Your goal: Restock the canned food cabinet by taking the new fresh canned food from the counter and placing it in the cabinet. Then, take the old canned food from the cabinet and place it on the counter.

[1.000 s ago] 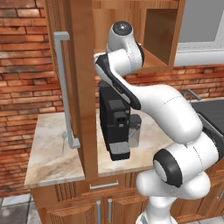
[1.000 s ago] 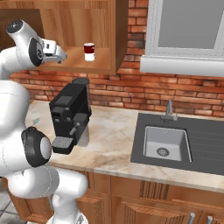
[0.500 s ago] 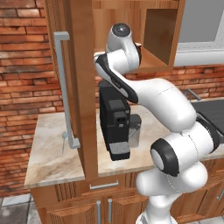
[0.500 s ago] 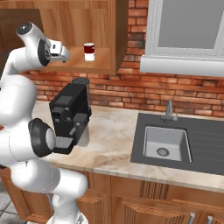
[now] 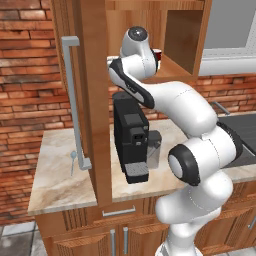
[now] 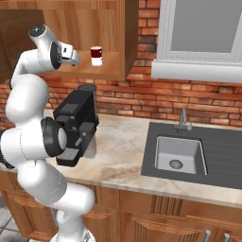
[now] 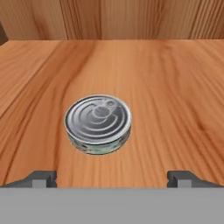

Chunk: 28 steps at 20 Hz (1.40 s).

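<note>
The old canned food point(image 7: 98, 124), a flat grey tin with a ringed lid, lies on the wooden shelf of the cabinet point(image 7: 175, 87). It sits just ahead of my gripper point(image 7: 112, 179), a little left of centre. The gripper is open, its dark fingertips point(image 7: 43, 178) wide apart and touching nothing. In the right base view my gripper point(image 6: 77, 59) reaches into the cabinet point(image 6: 113, 42) from the left. The new fresh canned food point(image 6: 96, 56), red with a white band, stands upright on the same shelf just to its right. A sliver of the red can point(image 5: 158, 54) shows behind the wrist.
The cabinet's open door point(image 5: 95, 100) with its long grey handle point(image 5: 74, 100) hangs left of the arm. A black coffee machine point(image 6: 75, 118) stands on the counter point(image 6: 123, 151) under the cabinet. A sink point(image 6: 179, 153) is set in at the right.
The hand has edged a little further into the cabinet toward the red can, and the arm's elbow has swung. The jaws stay wide apart.
</note>
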{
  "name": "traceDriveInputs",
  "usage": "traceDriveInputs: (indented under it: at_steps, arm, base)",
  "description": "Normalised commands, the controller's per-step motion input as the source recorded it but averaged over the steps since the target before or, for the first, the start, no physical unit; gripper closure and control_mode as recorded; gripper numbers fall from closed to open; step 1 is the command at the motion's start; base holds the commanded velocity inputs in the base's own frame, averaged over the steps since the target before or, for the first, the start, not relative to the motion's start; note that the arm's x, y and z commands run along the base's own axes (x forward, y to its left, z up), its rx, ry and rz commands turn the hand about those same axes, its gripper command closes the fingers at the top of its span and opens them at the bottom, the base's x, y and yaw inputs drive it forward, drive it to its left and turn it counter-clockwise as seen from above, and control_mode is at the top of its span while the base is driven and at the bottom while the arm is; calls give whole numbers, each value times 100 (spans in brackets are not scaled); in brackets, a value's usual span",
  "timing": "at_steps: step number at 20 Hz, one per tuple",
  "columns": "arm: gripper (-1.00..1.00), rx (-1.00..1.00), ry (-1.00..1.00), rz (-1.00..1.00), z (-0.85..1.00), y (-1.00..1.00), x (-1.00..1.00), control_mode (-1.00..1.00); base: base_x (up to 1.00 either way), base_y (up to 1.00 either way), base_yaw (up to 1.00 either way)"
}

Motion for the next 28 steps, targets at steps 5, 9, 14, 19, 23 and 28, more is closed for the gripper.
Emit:
traceDriveInputs:
  at_steps: [5,9,14,19,23,28]
  arm:
    - [-100,2,0,0,-8,0,24,-100]
    - [-100,0,0,0,-3,2,23,-100]
    - [-100,0,0,0,0,15,22,-100]
    - [-100,0,2,0,-4,9,19,-100]
    - [-100,-2,0,0,-14,0,8,-100]
    - [100,-1,0,0,-30,0,0,-100]
  base:
    - [0,0,0]
    - [0,0,0]
    - [0,0,0]
    - [0,0,0]
    - [0,0,0]
    - [0,0,0]
